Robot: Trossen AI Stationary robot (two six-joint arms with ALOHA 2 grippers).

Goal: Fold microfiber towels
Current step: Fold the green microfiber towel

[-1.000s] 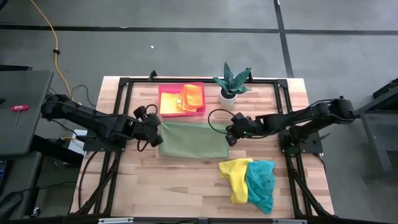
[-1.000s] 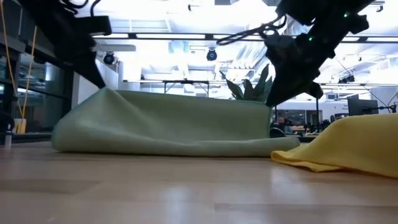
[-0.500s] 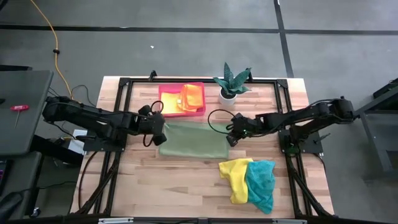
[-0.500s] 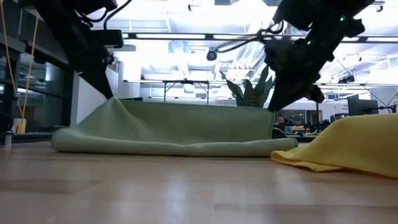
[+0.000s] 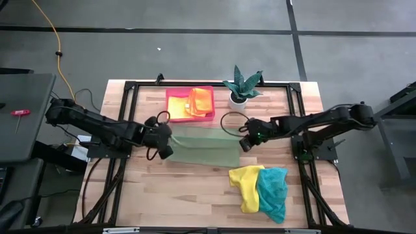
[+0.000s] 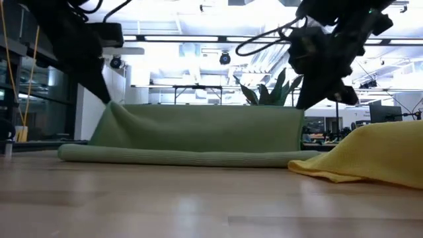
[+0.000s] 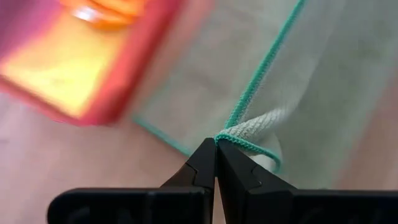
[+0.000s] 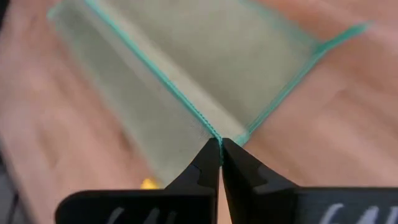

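**Two corners lifted, the green towel halfway through its fold**

Both grippers have held up the light green towel's near edge over the last second. In the overhead view the visible strip of cloth is no narrower than it was, and from table height the raised edge now stands as a level wall above a rolled fold on the wood. The left gripper is pinched shut on one bound corner, the right gripper shut on the other. I judge the fold about half made: the lifted edge still has to be laid onto the far edge.

Room is tighter on the right. The yellow towel and teal towel lie heaped just in front of the green one, near its right corner. Behind are the pink tray, holding folded orange and yellow cloth, and a potted plant. Bare table lies open toward the front left.
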